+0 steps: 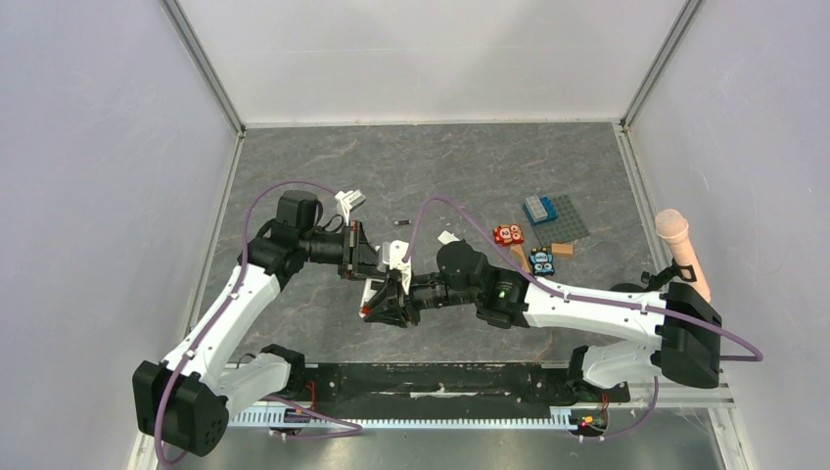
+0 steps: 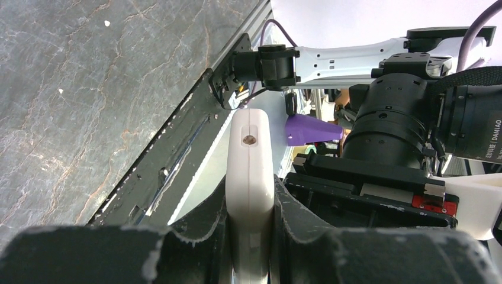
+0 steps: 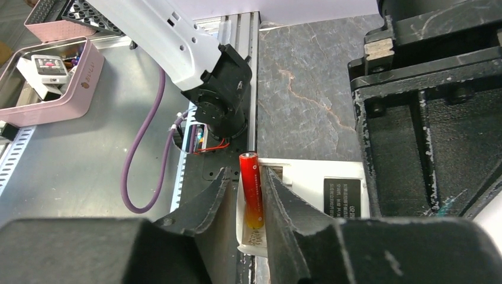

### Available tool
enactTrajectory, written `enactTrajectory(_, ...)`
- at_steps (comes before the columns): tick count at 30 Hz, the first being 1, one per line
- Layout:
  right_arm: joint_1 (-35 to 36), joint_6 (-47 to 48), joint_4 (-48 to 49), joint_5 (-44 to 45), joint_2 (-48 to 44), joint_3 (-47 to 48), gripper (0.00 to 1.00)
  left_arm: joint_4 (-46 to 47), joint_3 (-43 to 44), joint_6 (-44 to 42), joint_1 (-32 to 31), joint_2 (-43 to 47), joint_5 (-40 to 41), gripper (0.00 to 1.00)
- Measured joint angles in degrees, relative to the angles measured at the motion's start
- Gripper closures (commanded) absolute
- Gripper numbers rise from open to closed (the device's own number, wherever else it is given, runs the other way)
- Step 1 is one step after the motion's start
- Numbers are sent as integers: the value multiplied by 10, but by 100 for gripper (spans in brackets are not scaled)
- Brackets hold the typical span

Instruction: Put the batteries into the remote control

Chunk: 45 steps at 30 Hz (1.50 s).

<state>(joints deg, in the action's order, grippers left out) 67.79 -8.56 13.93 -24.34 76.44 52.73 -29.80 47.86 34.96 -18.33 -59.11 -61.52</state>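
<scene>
Fingers of the left gripper (image 2: 251, 204) are pressed against both sides of the small flat white plastic remote control (image 2: 250, 154), pinching it near the middle of the grey marbled table (image 1: 440, 166). The remote's black-labelled white back (image 3: 303, 180) faces up, with the battery bay at its near-left end. A thin orange-red cylindrical battery with a gold tip (image 3: 251, 192) lies in that bay. The right gripper (image 3: 247, 173) straddles this battery with its jaws slightly parted and a thin gap on the left side. A tiny dark cylindrical battery (image 1: 399, 222) lies on the table just beyond the grippers. To its right lies a small loose white cover piece (image 1: 448, 237).
</scene>
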Motion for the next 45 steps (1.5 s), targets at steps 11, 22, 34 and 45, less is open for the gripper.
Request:
enactTrajectory(11,4,-26,-25,19,-3,10,46,10,0,0,1,-5,13,98)
enactTrajectory(22,0,-66,-22,86,-71,7,18,18,-3,6,2,-13,14,98)
enactTrajectory(34,-1,-390,-102,296,-109,-8,2,80,-13,61,2,-15,25,98)
enactTrajectory(45,-9,-524,-104,291,-70,-7,2,93,-19,79,7,-25,48,98)
